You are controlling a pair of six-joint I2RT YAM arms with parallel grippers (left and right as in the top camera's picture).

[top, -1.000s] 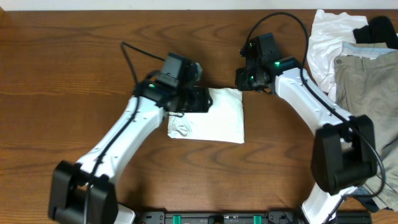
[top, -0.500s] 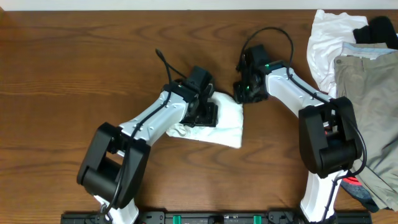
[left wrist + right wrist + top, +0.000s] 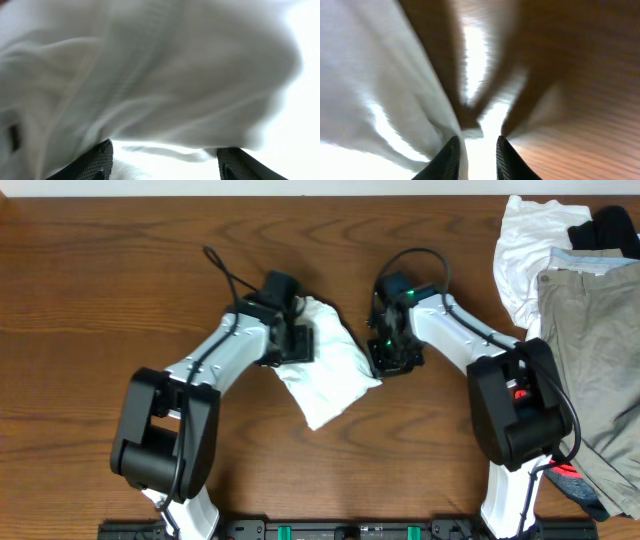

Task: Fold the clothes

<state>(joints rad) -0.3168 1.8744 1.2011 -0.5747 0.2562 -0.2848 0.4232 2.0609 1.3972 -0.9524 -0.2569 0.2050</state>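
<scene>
A: Left gripper (image 3: pixel 167 161)?
B: Jaws wide apart. White garment (image 3: pixel 335 370) bunched right in front of them and filling the wrist view, blurry. Small dark label (image 3: pixel 14 137) at the left edge.
A: Right gripper (image 3: pixel 476 155)?
B: Fingers close, thin gap. The garment's edge runs against one finger. Pinched or not, can't tell.
A: Overhead?
B: Garment lies askew as a compact folded shape in the middle of the table (image 3: pixel 120 280). Left gripper is on its upper-left corner, right gripper at its right edge.
A: Rest?
B: Pile at the far right: white piece (image 3: pixel 520 250), khaki trousers (image 3: pixel 590 340), black piece (image 3: pixel 610 225). Well apart from the garment.
</scene>
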